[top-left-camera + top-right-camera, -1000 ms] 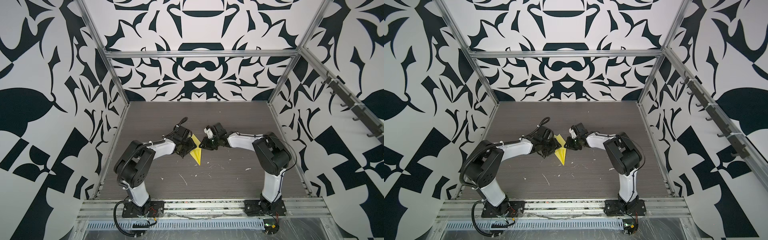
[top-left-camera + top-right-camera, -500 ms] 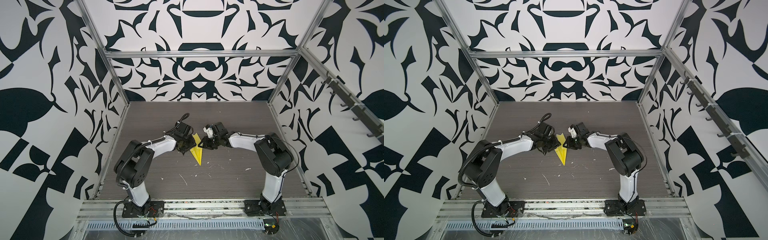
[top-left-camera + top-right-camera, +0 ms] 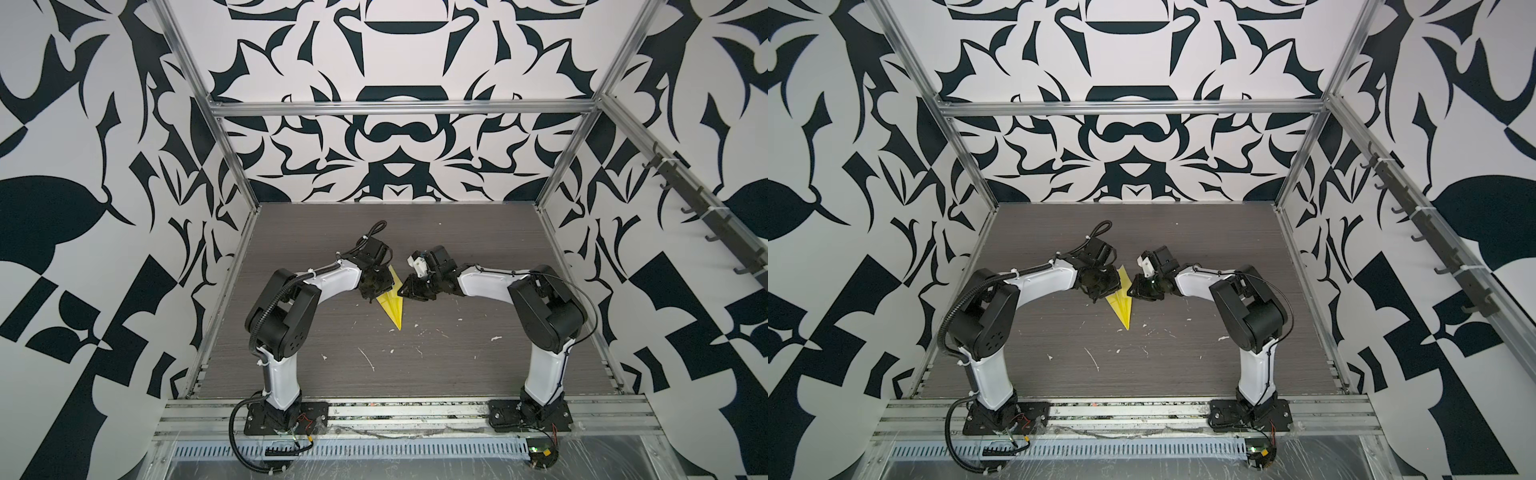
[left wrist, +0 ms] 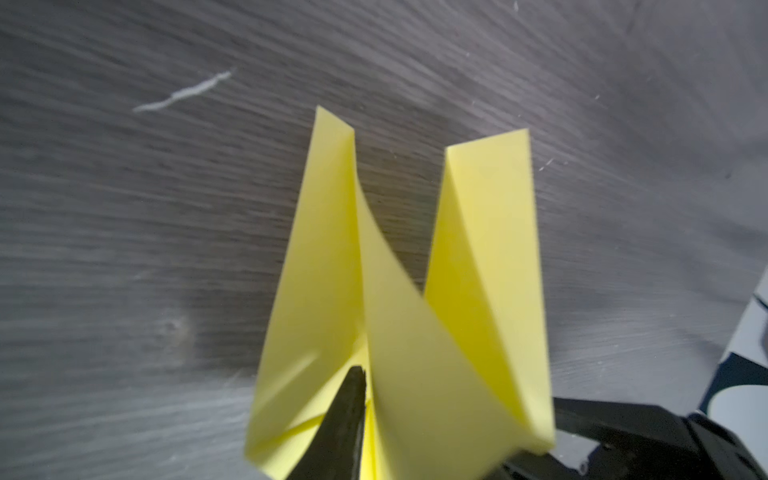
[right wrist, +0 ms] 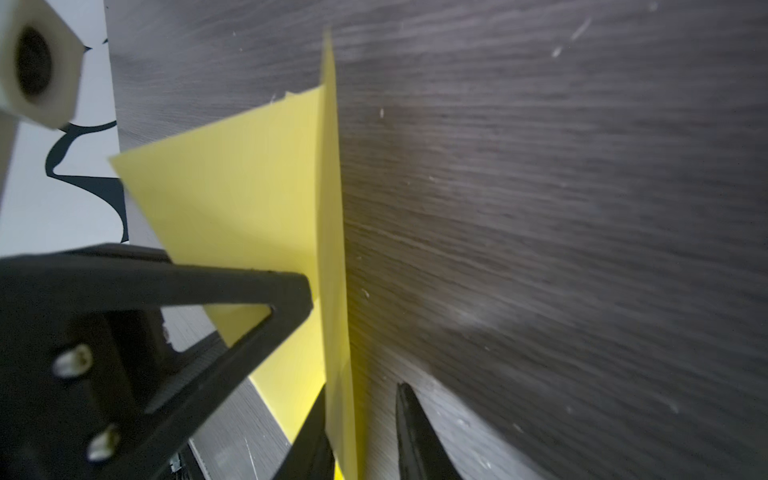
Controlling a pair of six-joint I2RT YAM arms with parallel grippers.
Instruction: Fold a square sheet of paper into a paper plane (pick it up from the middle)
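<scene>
The paper plane (image 3: 394,309) (image 3: 1121,309) is a narrow yellow dart at the table's middle, with its tip toward the front. My left gripper (image 3: 379,287) (image 3: 1106,286) is at its tail from the left. In the left wrist view one black finger (image 4: 349,411) sits between the raised yellow flaps (image 4: 486,249), and the paper hides the other finger. My right gripper (image 3: 409,289) (image 5: 360,386) comes from the right and straddles an upright fold (image 5: 334,249). The fold lies against one finger, with a gap to the other finger (image 5: 415,432).
White flecks (image 3: 368,359) are scattered over the dark wood-grain table (image 3: 478,365). Patterned walls and aluminium posts (image 3: 232,166) close in the sides and back. A rail of hooks (image 3: 706,216) runs along the right wall. Both arm bases (image 3: 286,415) stand at the front edge.
My left gripper's jaws have narrowed around the plane's tail. That gripper has shifted slightly toward the back. The right jaws keep the same width.
</scene>
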